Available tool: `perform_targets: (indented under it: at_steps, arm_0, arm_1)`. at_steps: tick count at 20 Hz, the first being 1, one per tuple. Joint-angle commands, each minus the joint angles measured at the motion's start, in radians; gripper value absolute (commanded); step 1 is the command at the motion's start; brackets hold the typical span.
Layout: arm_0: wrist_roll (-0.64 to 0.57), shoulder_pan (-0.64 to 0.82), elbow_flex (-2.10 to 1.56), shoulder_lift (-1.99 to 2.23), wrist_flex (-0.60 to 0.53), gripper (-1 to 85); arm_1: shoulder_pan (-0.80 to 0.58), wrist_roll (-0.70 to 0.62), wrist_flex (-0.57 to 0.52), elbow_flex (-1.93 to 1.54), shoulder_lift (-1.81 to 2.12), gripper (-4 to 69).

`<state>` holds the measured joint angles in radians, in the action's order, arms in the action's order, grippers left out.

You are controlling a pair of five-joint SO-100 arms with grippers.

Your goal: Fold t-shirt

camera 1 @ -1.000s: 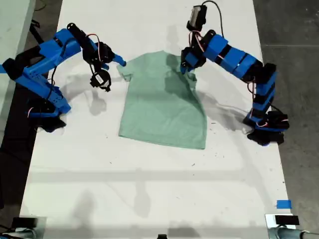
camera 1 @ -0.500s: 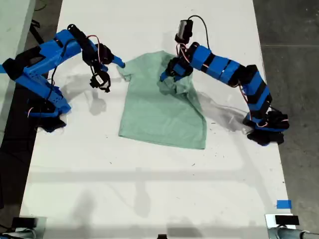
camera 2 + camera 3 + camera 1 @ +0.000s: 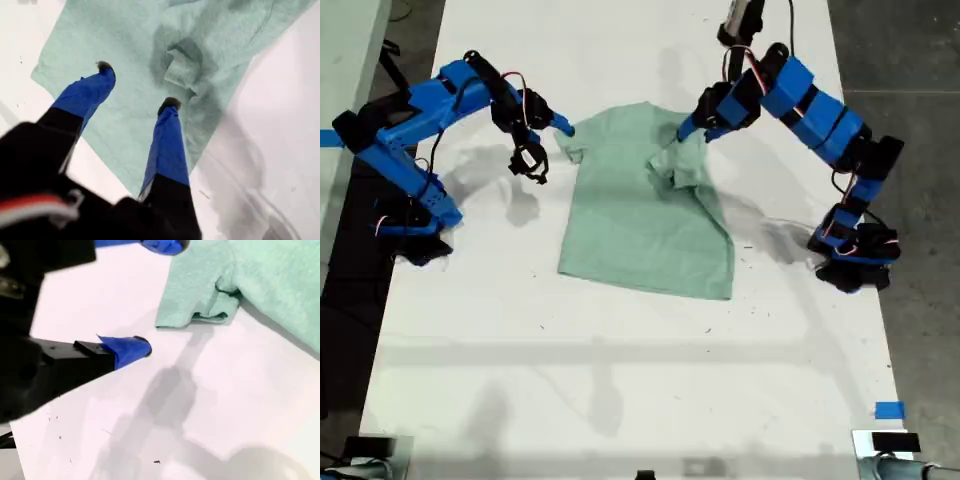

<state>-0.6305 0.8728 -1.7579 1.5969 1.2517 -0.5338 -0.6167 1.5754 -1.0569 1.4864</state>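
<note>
The pale mint-green t-shirt [image 3: 645, 215] lies flat on the white table [image 3: 620, 380]. The sleeve [image 3: 677, 168] on the exterior view's right is bunched inward onto the body. My first gripper [image 3: 686, 131] hovers just above that bunched sleeve [image 3: 182, 67]. It [image 3: 137, 85] is open, with nothing between its fingers. My second gripper [image 3: 548, 146] stands open beside the other sleeve [image 3: 197, 295], on the exterior view's left. One of its fingertips [image 3: 165, 245] is at the sleeve's edge and the other [image 3: 140, 347] is over bare table. It [image 3: 155, 295] holds nothing.
Both arm bases [image 3: 415, 225] [image 3: 850, 255] sit at the table's side edges in the exterior view. A blue tape mark [image 3: 888, 410] is at that view's lower right. Dark floor [image 3: 910, 60] borders the table.
My first gripper dragged the sleeve inward over the shirt, let go of it, then lifted back toward the exterior view's upper right. The sleeve stays folded in. The second arm barely shifted.
</note>
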Motion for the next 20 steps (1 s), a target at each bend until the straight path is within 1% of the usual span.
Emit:
perform_targets:
  at_steps: [1, 4, 7, 9, 10, 11, 12, 13, 14, 17, 18, 20]
  arm_0:
    - [0.002, 0.025, 0.124, -0.107, -0.017, 33.8]
    - [0.003, 0.041, 0.255, -0.287, -0.017, 33.5]
    - [0.003, 0.066, 0.42, -0.462, 0.025, 32.6]
    - [0.008, 0.08, 0.534, -0.568, 0.06, 29.6]
    - [0.011, 0.087, 0.609, -0.63, 0.101, 25.5]
    - [0.025, 0.097, 0.678, -0.69, 0.146, 16.8]
    - [0.044, 0.109, 0.712, -0.727, 0.178, 6.5]
    - [0.046, 0.114, 0.713, -0.73, 0.183, 2.9]
    - [0.06, 0.114, 0.703, -0.713, 0.189, 0.4]
    - [0.074, 0.117, 0.672, -0.657, 0.196, 0.0]
    - [0.078, 0.117, 0.664, -0.623, 0.209, 0.0]
    - [0.094, 0.126, 0.632, -0.523, 0.221, 0.0]
  arm_1:
    - [0.051, 0.037, -0.011, -0.077, 0.13, 21.3]
    - [0.084, 0.06, -0.023, -0.149, 0.184, 19.0]
    - [0.114, 0.083, -0.035, -0.209, 0.238, 17.1]
    - [0.13, 0.1, -0.055, -0.268, 0.284, 14.3]
    - [0.138, 0.109, -0.069, -0.302, 0.308, 12.9]
    - [0.144, 0.117, -0.083, -0.336, 0.333, 11.5]
    - [0.149, 0.117, -0.097, -0.367, 0.356, 8.5]
    - [0.152, 0.12, -0.11, -0.397, 0.379, 7.1]
    - [0.153, 0.132, -0.12, -0.426, 0.4, 7.2]
    - [0.153, 0.144, -0.133, -0.485, 0.456, 6.4]
    - [0.153, 0.146, -0.135, -0.5, 0.465, 4.6]
    - [0.158, 0.147, -0.144, -0.529, 0.477, 4.0]
